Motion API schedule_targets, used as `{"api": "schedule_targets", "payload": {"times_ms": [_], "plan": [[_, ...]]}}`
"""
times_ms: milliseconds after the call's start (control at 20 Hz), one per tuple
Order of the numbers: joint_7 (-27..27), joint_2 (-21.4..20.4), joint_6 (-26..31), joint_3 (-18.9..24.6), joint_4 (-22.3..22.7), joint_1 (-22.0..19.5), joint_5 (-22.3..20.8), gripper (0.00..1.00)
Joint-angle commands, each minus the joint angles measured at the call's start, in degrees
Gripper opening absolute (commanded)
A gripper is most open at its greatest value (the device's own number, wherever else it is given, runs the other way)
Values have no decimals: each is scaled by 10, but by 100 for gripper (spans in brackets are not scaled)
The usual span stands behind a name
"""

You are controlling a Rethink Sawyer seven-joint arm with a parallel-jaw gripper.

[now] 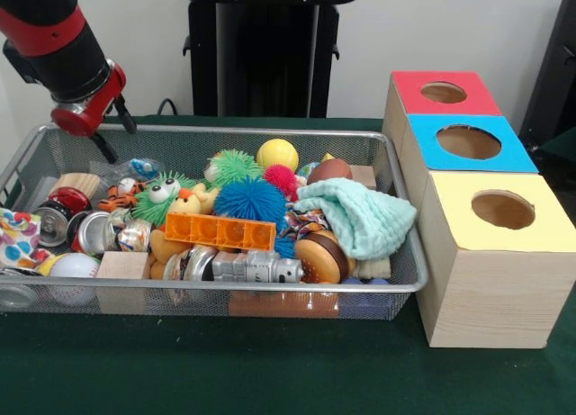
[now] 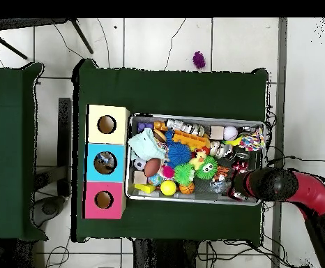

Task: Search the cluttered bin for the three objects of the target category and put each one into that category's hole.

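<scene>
The cluttered bin (image 1: pixel 180 143), a silver wire-mesh basket, fills the left and middle of the table; it also shows in the overhead view (image 2: pixel 193 200). In it lie a yellow ball (image 1: pixel 277 154), a blue spiky ball (image 1: pixel 250 199), a green spiky ball (image 1: pixel 237 166), an orange brick (image 1: pixel 220 230), a teal cloth (image 1: pixel 355 212), a toy burger (image 1: pixel 321 257), a baseball (image 1: pixel 74 266), cans (image 1: pixel 67 202) and more. My gripper (image 1: pixel 115 134) is open and empty, just above the bin's far left corner. In the overhead view the gripper (image 2: pixel 240 185) is over the bin's lower right corner.
Three wooden boxes stand in a row right of the bin, each with a round hole on top: red (image 1: pixel 409 89), blue (image 1: pixel 432 154), yellow (image 1: pixel 450 219). A purple spiky ball (image 2: pixel 199 59) lies on the floor off the table's near edge.
</scene>
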Motion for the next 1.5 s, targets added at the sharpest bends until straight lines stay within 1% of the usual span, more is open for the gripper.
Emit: {"api": "schedule_targets", "payload": {"times_ms": [50,200,350,450,550,650,850,1050,1300,1500], "plan": [[-45,31,-10,-5,2,-5,-13,100],[-53,38,-20,-4,2,-13,-19,100],[-54,33,-22,2,6,-18,-17,100],[-53,43,-27,0,-1,-17,-21,100],[-55,42,-43,8,-1,-19,-26,100],[-58,32,-64,24,-2,-25,-29,100],[-44,19,-88,42,-4,-29,-24,100],[-43,17,-96,44,-4,-29,-26,100],[-46,3,-95,50,1,-28,-16,100],[-36,10,-97,45,2,-24,-13,100]]}}
